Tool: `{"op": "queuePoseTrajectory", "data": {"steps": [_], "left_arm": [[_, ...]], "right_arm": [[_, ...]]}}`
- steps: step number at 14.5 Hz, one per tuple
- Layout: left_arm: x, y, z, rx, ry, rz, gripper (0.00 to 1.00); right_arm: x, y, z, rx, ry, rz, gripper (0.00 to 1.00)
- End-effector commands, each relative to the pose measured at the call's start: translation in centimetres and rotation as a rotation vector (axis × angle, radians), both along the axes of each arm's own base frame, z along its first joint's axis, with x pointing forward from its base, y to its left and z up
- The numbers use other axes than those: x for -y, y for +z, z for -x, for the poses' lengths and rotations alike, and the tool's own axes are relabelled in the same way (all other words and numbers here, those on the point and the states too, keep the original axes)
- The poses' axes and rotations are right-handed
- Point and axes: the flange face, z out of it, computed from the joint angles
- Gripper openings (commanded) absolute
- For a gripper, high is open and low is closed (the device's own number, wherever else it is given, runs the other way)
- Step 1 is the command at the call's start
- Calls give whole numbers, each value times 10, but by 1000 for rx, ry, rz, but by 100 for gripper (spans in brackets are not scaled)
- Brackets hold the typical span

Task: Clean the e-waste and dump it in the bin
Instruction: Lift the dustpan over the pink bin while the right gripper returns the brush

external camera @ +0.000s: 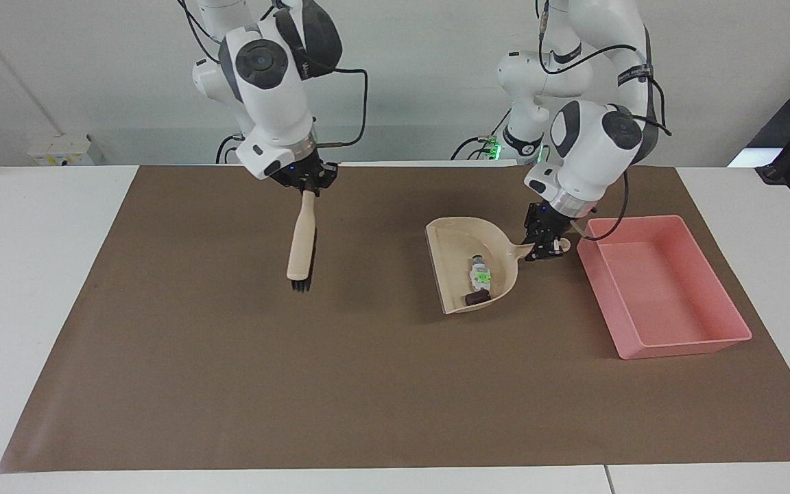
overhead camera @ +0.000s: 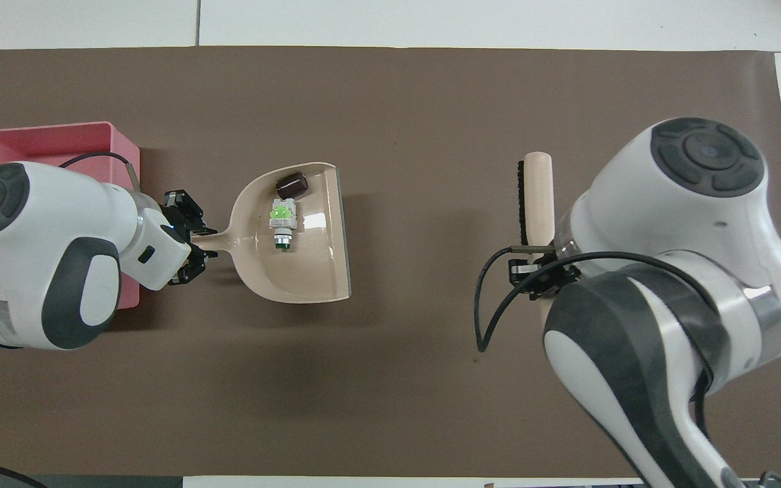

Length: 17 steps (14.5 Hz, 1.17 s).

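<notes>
The e-waste lies in a beige dustpan (external camera: 453,274) (overhead camera: 316,264): a white scrap with a green patch (external camera: 481,272) (overhead camera: 282,220) and a smaller dark block (external camera: 476,298) (overhead camera: 291,184). My left gripper (external camera: 547,247) (overhead camera: 187,237) is shut on the dustpan's handle and holds the pan beside the pink bin (external camera: 684,346) (overhead camera: 92,139), which has nothing in it. My right gripper (external camera: 307,185) (overhead camera: 539,261) is shut on the handle of a beige brush (external camera: 301,240) (overhead camera: 537,196). The brush hangs bristles down over the mat toward the right arm's end.
A brown mat (external camera: 299,384) (overhead camera: 431,102) covers most of the white table. The bin stands on it at the left arm's end. My left forearm covers part of the bin in the overhead view.
</notes>
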Motion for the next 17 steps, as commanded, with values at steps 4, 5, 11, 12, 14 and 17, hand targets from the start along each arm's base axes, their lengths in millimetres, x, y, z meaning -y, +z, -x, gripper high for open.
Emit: {"op": "queuePoseTrajectory", "data": {"steps": [4, 5, 11, 12, 14, 17], "left_arm": [[-96, 50, -37, 9, 1, 50, 0], [-118, 51, -40, 12, -4, 50, 0], [-257, 67, -39, 66, 60, 30, 0], [-276, 69, -36, 73, 74, 23, 0], [-311, 74, -28, 92, 84, 10, 0], [-353, 81, -34, 105, 70, -100, 0]], "right_arm": [[134, -29, 7, -52, 73, 34, 0], [156, -38, 11, -48, 72, 23, 0], [251, -98, 35, 52, 80, -15, 0], [255, -107, 37, 63, 93, -18, 0], [255, -130, 45, 95, 102, -16, 0], [260, -148, 54, 79, 82, -19, 2]]}}
